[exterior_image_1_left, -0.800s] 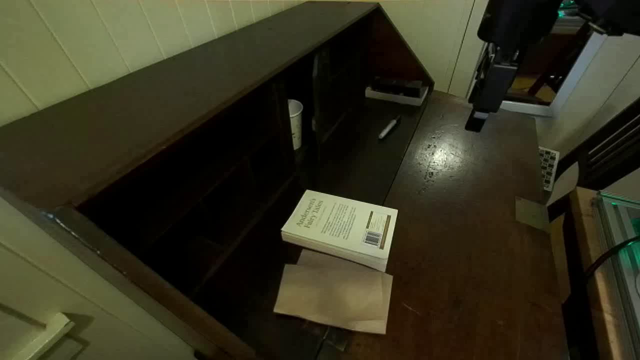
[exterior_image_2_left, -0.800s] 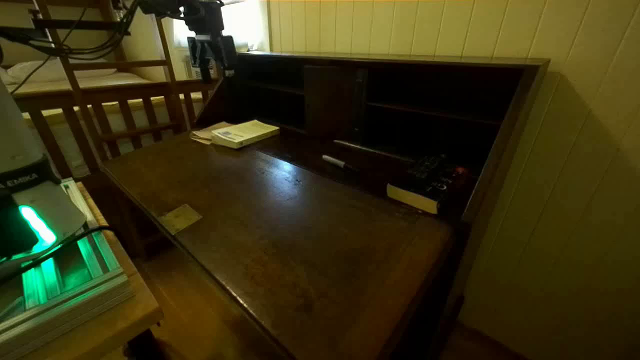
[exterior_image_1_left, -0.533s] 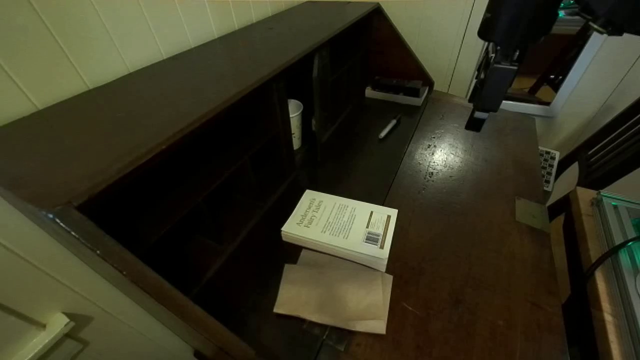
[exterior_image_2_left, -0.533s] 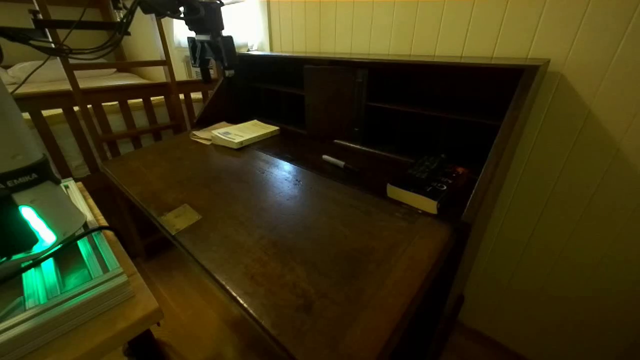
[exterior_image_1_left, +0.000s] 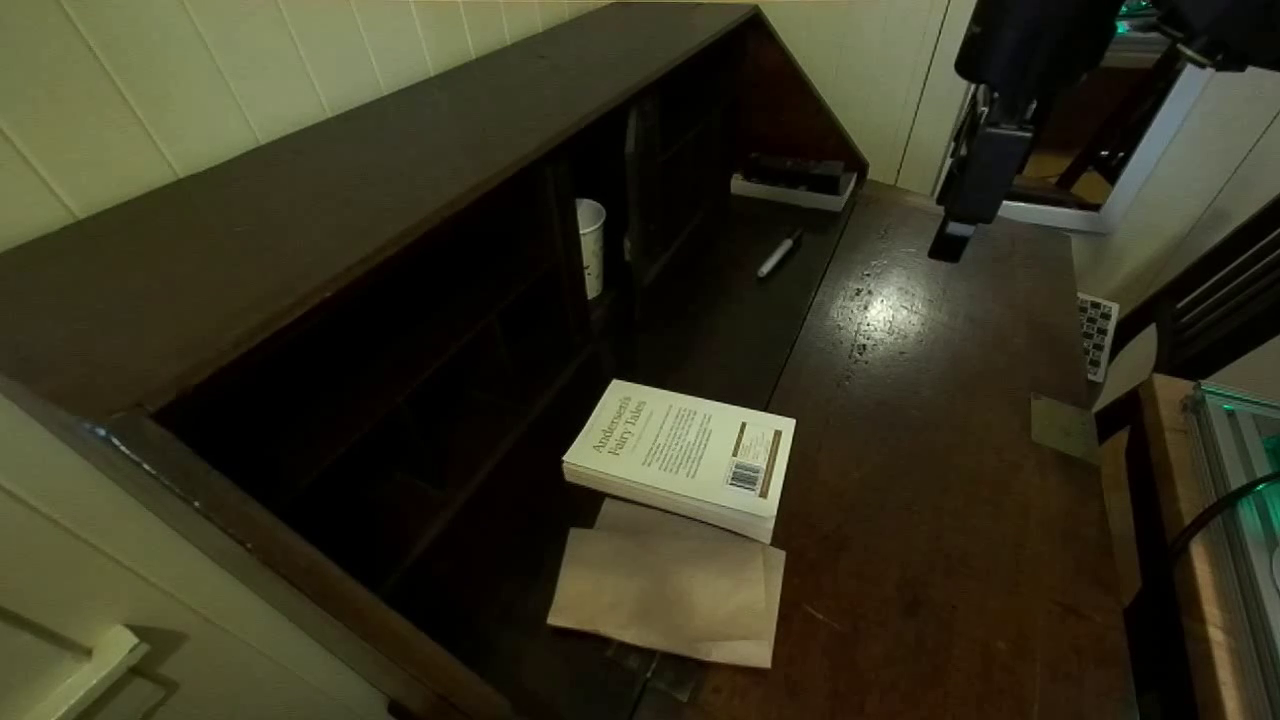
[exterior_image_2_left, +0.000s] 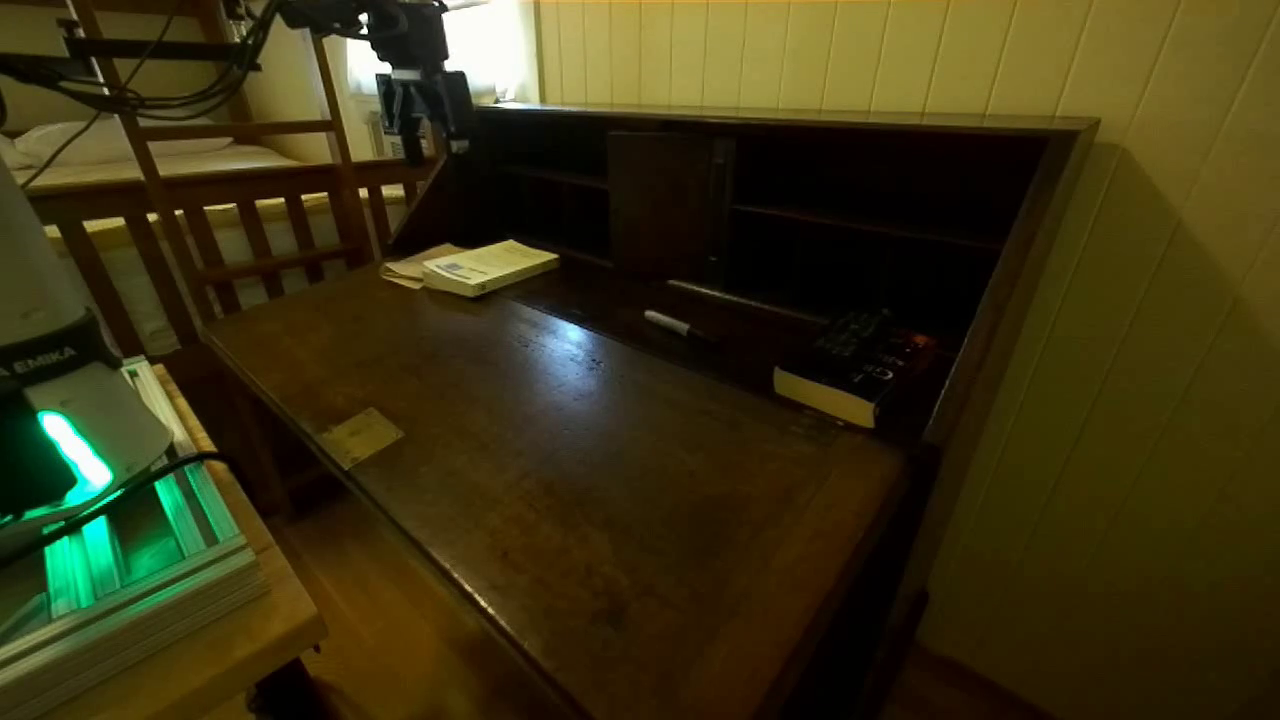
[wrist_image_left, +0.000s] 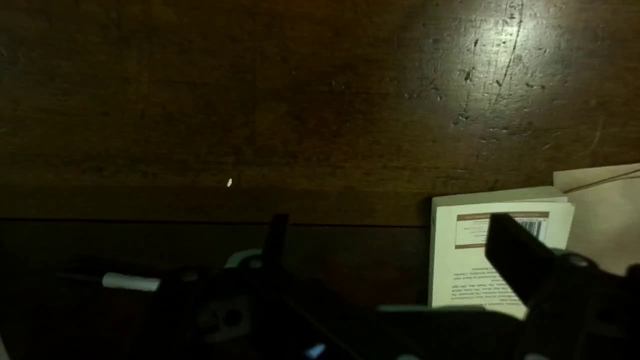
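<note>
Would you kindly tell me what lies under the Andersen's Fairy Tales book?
The book rests on the desk, and brown paper appears to run under one edge; how far it reaches, or whether anything else lies there, is covered.

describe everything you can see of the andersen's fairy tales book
The book is a pale paperback lying flat, back cover up. Title lettering fills one end, fine text the middle, and a brown-banded panel with a barcode the other. It looks closed, cream page edges showing. It lies across the seam of the dark desk. Brown paper borders one side; whether it runs beneath is unclear. The open gripper does not touch it.
</note>
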